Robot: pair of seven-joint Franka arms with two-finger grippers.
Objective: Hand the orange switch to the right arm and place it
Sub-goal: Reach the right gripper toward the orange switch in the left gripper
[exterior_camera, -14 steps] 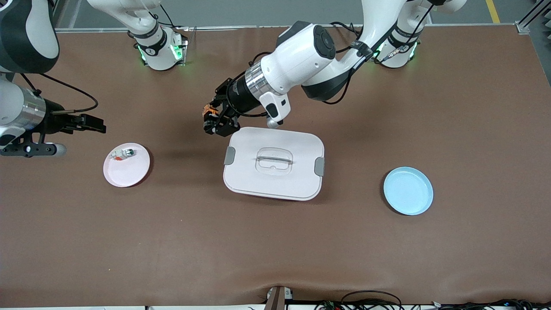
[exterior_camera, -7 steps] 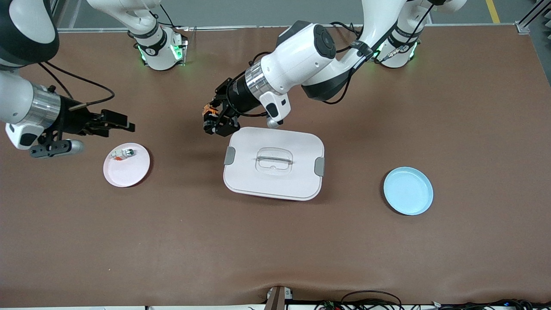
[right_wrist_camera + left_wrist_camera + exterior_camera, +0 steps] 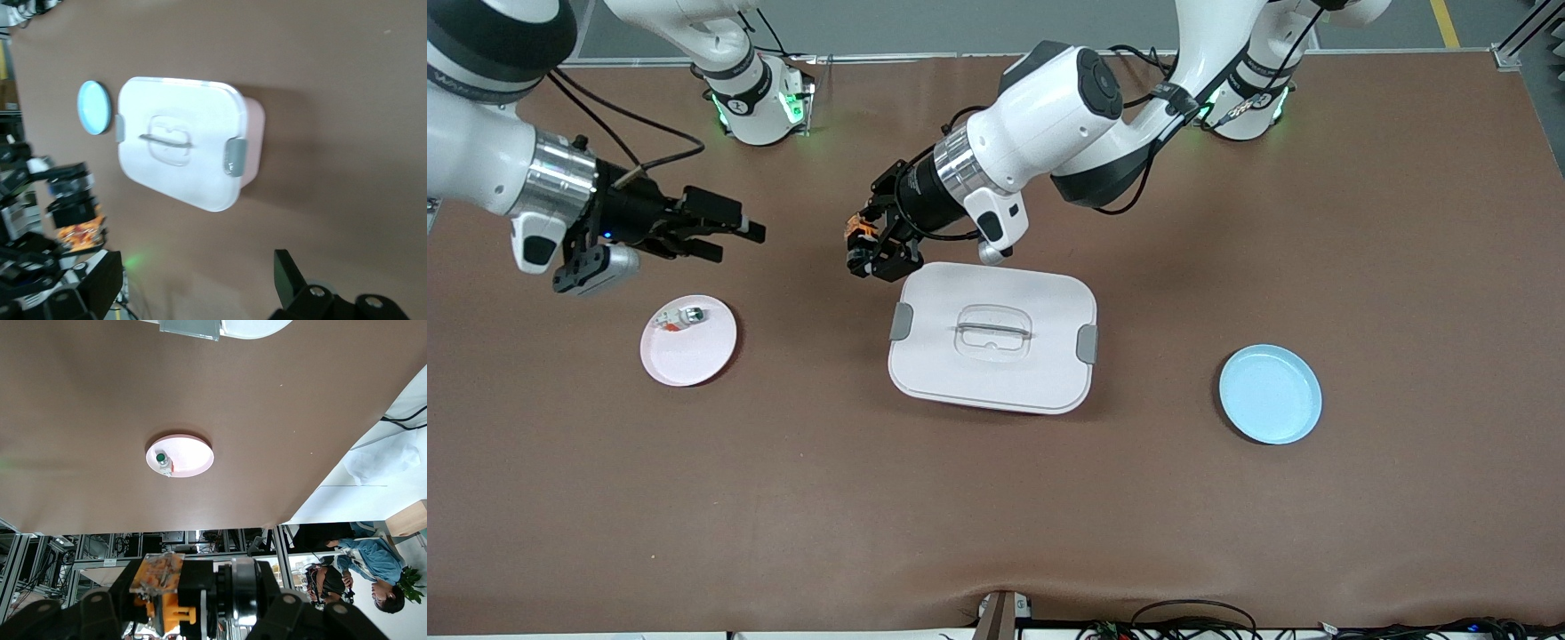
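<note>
My left gripper (image 3: 869,252) is shut on the orange switch (image 3: 860,233) and holds it in the air over the table, just off the white box's corner at the right arm's end. In the left wrist view the switch (image 3: 167,593) sits black and orange between the jaws. My right gripper (image 3: 738,238) is open and empty, in the air over the table above the pink plate (image 3: 694,360), its jaws pointing toward the switch with a gap between them. The right wrist view shows its spread fingers (image 3: 100,283) and the held switch (image 3: 81,235) farther off.
A white lidded box (image 3: 996,373) stands mid-table. The pink plate carries a small whitish part with a green spot (image 3: 682,316); both show in the left wrist view (image 3: 190,457). A light blue plate (image 3: 1270,394) lies toward the left arm's end.
My right arm has swung in from the table's end toward the left gripper, its jaws still open. The left gripper and the switch have stayed in place.
</note>
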